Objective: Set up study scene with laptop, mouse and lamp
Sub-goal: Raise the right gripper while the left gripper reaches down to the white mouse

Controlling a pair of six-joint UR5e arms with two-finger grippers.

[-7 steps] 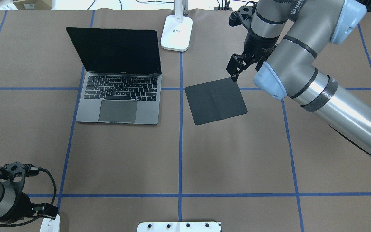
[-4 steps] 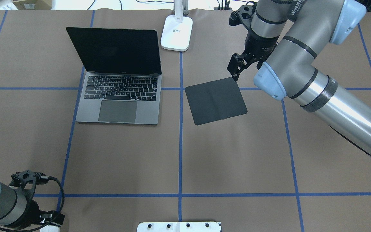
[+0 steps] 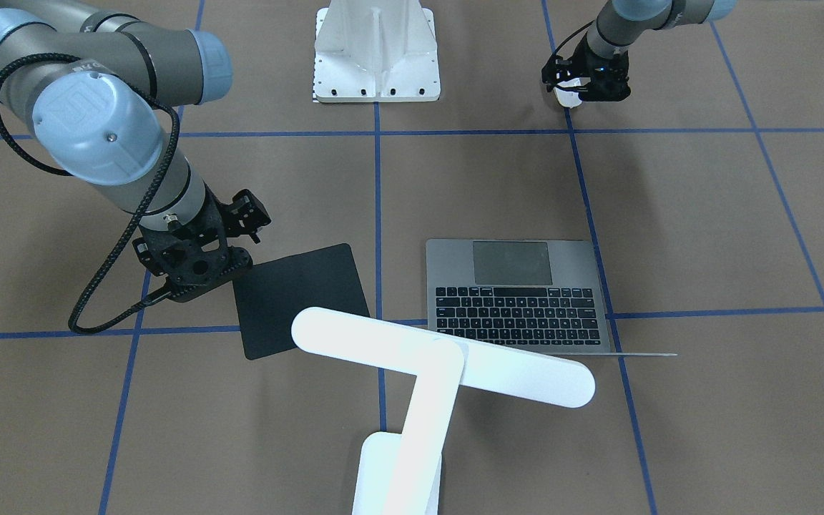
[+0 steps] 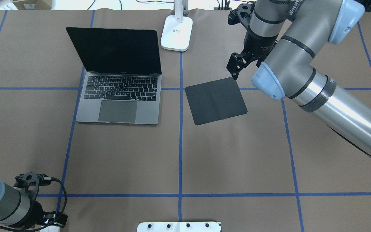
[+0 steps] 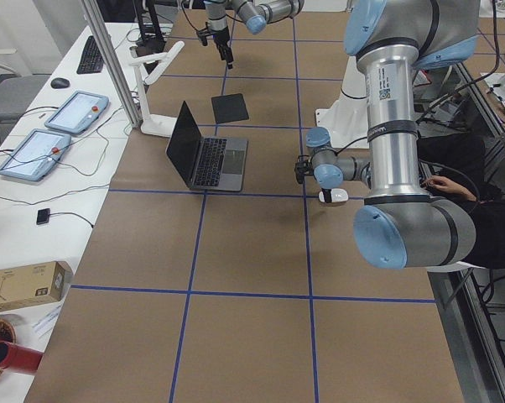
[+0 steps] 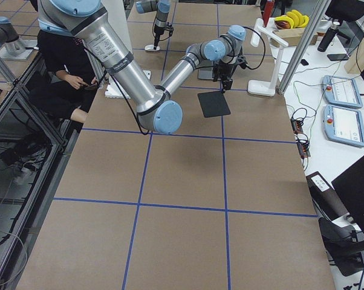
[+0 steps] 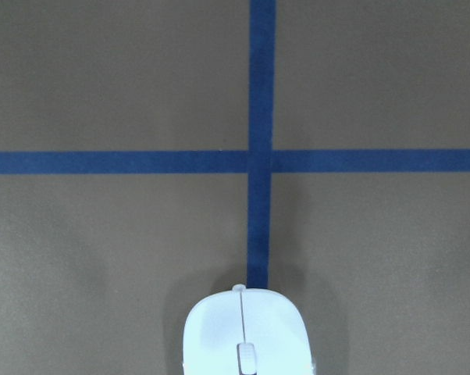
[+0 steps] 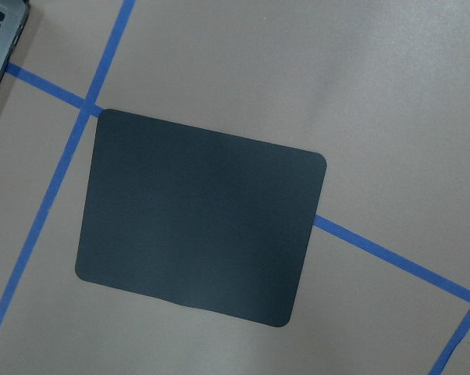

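The open dark-grey laptop (image 4: 121,96) sits at the far left of the table. The white lamp (image 3: 440,357) stands behind it, with its base (image 4: 176,33) at the far centre. The white mouse (image 7: 243,332) lies on the table at the near left, on a blue tape line. My left gripper (image 3: 584,93) stands right over the mouse (image 3: 568,98) and looks open around it; its fingers are outside the wrist view. My right gripper (image 4: 234,76) looks open and empty, high above the far right corner of the black mat (image 4: 216,100).
The black mat (image 8: 200,219) lies flat to the right of the laptop, slightly turned. The white bolted pedestal (image 3: 375,50) stands at the robot's edge of the table. Blue tape lines cross the brown table (image 4: 237,154).
My left arm has moved toward the near table edge and down over the mouse, which is now almost hidden in the overhead view. My right gripper has stayed high above the mat's corner.
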